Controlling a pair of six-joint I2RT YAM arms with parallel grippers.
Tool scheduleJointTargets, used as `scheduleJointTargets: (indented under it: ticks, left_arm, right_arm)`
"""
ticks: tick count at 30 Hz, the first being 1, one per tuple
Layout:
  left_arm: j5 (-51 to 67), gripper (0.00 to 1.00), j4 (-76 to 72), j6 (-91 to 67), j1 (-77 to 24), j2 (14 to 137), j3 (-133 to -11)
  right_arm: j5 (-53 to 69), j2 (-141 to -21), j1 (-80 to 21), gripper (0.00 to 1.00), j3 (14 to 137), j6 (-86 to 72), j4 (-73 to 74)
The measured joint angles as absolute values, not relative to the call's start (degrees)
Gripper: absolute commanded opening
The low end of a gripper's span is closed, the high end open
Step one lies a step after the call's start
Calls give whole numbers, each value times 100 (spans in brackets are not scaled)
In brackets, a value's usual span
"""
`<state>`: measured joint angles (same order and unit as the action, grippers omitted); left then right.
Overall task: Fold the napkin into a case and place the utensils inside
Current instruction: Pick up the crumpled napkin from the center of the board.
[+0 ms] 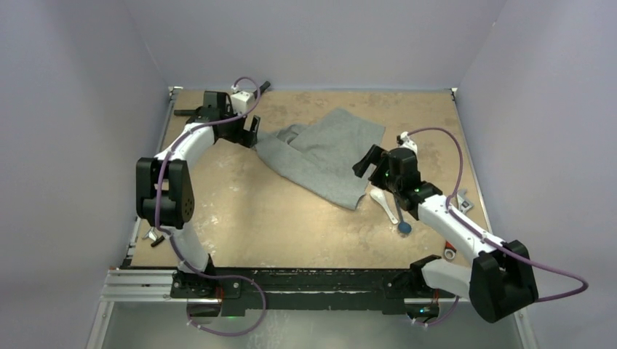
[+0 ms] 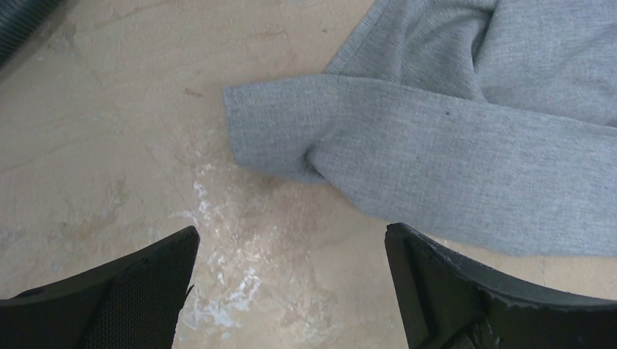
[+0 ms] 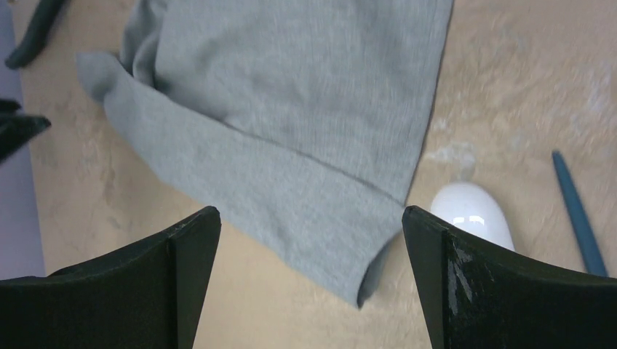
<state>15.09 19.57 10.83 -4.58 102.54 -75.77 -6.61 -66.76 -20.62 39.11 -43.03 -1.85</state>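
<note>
Bench: tan, scuffed board with pale scrape marks, walled on three sides. Napkin: plain grey cloth lying loose and rumpled on the far middle of the bench between the two arms, one long edge doubled over itself in a soft fold and not yet shaped into a pouch. Left arm: reaches to the far left, with the left jaws standing wide apart over bare bench just beside the napkin's left corner, holding nothing and clear of the cloth. Right arm: bent in from the near right, with the right jaws likewise spread wide above the napkin's near right corner, empty. Hose: dark and curved, at the far left edge beyond the cloth, only partly in view. Stick utensil: thin, with a round blue end, lying flat on the bench to the right of the spoon and apart from it. Spoon: small and white, on the bench just beside the napkin's near right corner — outside the cloth.
</note>
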Motion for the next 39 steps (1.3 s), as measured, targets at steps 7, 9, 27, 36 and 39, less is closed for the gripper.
scheduleJointTargets:
  ticks: [7,9,27,36,39]
  left_arm:
    - [1457,98,2550,1302,-523,10969,-8578]
    - [1411,99,2711,1345,-587,11148,-8890]
    - [969,99,3909,1715,-738,12890,-10619]
    - [987,94,3907,1706,-716,13045,-11072]
    - [1033,90,3909,1686,-672,13144,-11249]
  right_arm:
    - [-132,-6569,-2112,90,3514,-4670,110]
    - [-19,-6676,-2145,88,3511,-4770,110]
    - [298,-7813,-2373,79,3632,-5164,86]
    - [301,-7907,-2373,60,3804,-5153,-95]
    - [301,-7994,-2373,58,3804,-5155,-128]
